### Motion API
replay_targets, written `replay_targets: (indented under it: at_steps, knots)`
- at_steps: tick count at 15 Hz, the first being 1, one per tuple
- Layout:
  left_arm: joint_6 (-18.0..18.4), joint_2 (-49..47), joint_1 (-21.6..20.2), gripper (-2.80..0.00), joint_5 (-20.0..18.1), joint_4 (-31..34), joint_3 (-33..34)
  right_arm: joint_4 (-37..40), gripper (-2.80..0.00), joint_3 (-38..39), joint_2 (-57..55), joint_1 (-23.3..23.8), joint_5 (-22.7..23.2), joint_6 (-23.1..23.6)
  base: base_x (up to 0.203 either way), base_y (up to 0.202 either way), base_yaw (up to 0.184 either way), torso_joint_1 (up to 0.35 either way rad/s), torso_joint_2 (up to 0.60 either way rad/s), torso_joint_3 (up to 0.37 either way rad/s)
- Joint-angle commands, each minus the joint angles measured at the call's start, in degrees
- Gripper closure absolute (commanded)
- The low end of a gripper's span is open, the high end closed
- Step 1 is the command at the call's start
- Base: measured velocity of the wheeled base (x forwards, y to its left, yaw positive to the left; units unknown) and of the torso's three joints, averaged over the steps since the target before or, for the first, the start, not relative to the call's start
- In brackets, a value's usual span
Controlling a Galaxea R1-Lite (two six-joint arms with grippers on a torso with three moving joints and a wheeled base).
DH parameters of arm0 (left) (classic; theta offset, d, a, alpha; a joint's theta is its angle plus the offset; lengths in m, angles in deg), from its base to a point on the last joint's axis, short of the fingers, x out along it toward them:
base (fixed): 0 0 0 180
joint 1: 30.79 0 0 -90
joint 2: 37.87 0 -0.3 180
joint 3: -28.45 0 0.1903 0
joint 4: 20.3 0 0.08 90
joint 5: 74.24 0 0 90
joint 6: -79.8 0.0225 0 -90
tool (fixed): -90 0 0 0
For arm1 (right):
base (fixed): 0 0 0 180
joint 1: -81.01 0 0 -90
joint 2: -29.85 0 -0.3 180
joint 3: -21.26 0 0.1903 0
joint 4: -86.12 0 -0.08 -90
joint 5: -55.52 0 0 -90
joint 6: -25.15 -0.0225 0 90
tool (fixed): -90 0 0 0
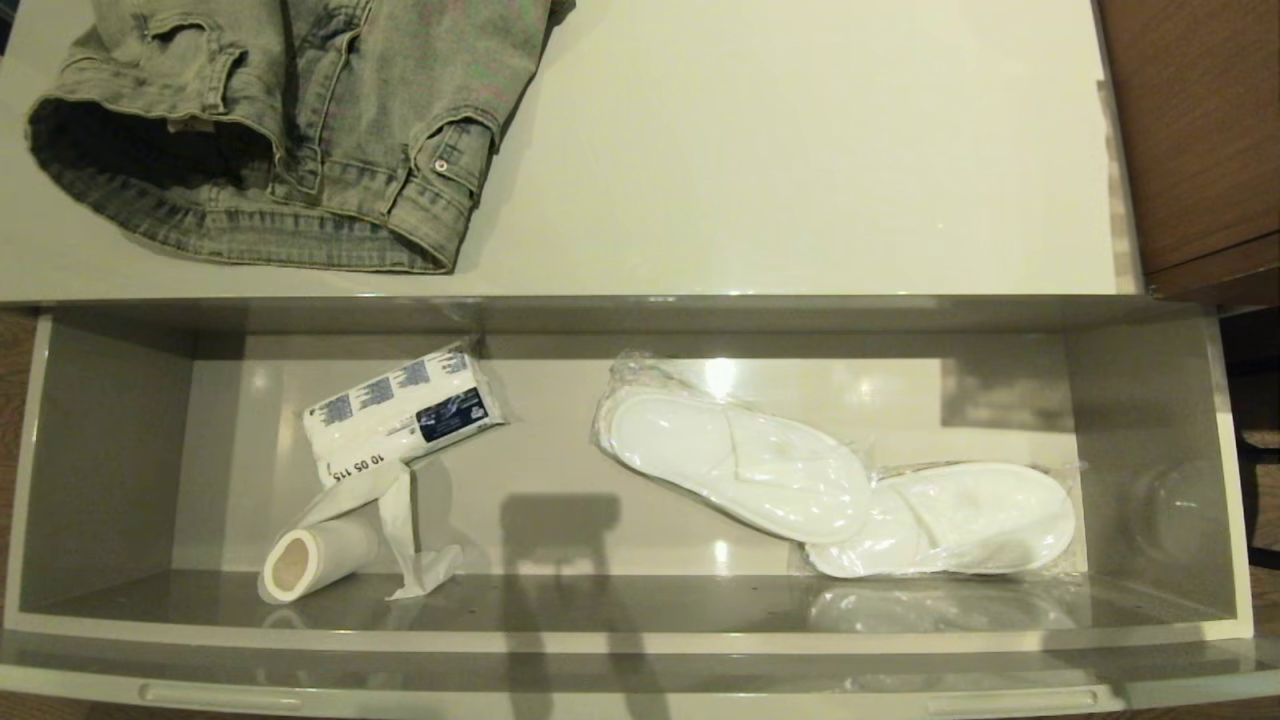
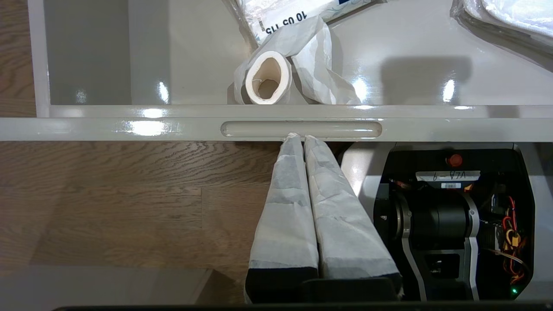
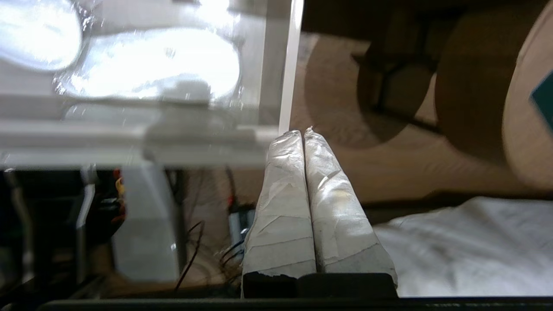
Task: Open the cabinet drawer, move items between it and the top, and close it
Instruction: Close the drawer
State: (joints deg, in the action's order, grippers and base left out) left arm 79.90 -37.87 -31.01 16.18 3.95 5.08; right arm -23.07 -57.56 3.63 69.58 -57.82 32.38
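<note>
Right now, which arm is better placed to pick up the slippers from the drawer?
The right. The slippers lie in the drawer's right half, and the right claw is near that end.

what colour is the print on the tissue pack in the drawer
Blue and dark navy on the white tissue pack; clearest in the head view.

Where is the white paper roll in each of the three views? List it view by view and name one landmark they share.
Head view: the white paper roll lies in the drawer's front-left part, open end facing the camera, just in front of the tissue pack.
Left wrist view: the roll sits just behind the drawer front, beyond the slot handle.
Right wrist view: not in it.
Shared landmark: the wrapped slippers, seen in all three views.
</note>
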Motion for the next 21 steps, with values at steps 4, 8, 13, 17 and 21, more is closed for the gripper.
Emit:
replay_targets:
  at_steps: [4,8,13,17,21]
  knots:
    - [-0.01,-0.09,-0.04,0.00,0.02,0.00,0.00,12.25,0.00,-1.49,9.96,1.33,5.24,-8.20,0.000,0.000,0.000,0.000,0.00,0.000]
    - [-0.01,-0.09,-0.04,0.00,0.02,0.00,0.00,14.62,0.00,-2.77,8.85,5.92,11.37,-13.34,0.000,0.000,0.000,0.000,0.00,0.000]
    - [-0.01,-0.09,-0.04,0.00,0.02,0.00,0.00,16.38,0.00,-0.73,9.38,9.33,14.45,-14.60,0.000,0.000,0.000,0.000,0.00,0.000]
    - [-0.01,-0.09,-0.04,0.00,0.02,0.00,0.00,12.84,0.00,6.42,15.50,13.34,19.24,-8.86,0.000,0.000,0.000,0.000,0.00,0.000]
    - [-0.01,-0.09,-0.04,0.00,0.02,0.00,0.00,-1.26,0.00,20.31,24.88,12.19,19.95,-1.70,0.000,0.000,0.000,0.000,0.00,0.000]
